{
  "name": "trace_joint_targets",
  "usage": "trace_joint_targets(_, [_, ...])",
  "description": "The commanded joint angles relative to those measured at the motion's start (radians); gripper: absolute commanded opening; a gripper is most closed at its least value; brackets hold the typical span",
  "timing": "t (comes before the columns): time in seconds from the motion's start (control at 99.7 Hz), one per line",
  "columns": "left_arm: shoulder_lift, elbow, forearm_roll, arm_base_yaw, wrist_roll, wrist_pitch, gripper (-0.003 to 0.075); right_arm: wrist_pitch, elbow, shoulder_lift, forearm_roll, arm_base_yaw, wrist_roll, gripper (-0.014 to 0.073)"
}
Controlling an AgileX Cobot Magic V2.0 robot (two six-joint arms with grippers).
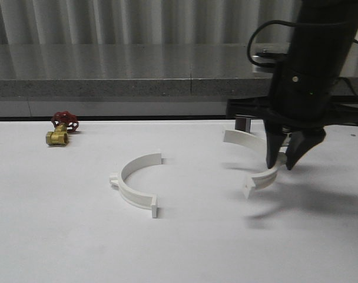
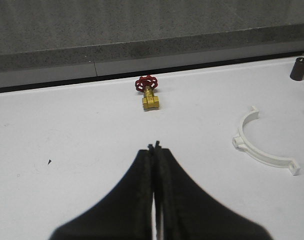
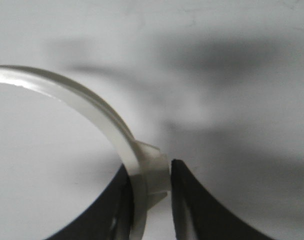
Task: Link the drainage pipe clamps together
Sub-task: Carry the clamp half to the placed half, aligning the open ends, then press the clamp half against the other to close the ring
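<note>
white table [image 1: 61, 236] under right end effector [image 1: 288, 160] pinching clamp [image 1: 249, 141].

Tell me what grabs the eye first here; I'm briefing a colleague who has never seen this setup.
First, the big black right gripper at the right of the white table, pinching one white plastic semicircular clamp half at its outer tab. Next, the matching white half-ring lying alone mid-table, apart from the first. Last, the small brass valve with a red handwheel at the far left edge, the one spot of colour.
</note>
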Motion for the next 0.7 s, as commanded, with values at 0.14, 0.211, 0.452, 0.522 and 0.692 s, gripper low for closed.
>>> trace_joint_targets(0.14, [0.008,-0.026,-0.011,0.003,0.001,-0.071,-0.0020,0.058,-0.187,0.078,-0.050,0.082,0.069,-0.0025])
trace_joint_targets(0.211, [0.008,-0.026,-0.011,0.003,0.001,-0.071,-0.0020,0.067,-0.238,0.114,-0.050,0.102,0.072,-0.0025])
trace_joint_targets(0.452, [0.008,-0.026,-0.011,0.003,0.001,-0.071,-0.0020,0.101,-0.351,0.205,-0.050,0.145,0.112,-0.0025])
trace_joint_targets(0.522, [0.008,-0.026,-0.011,0.003,0.001,-0.071,-0.0020,0.104,-0.363,0.219,-0.051,0.154,0.125,-0.0025])
trace_joint_targets(0.692, [0.008,-0.026,-0.011,0.003,0.001,-0.073,-0.0020,0.101,-0.367,0.239,-0.051,0.174,0.150,-0.0025])
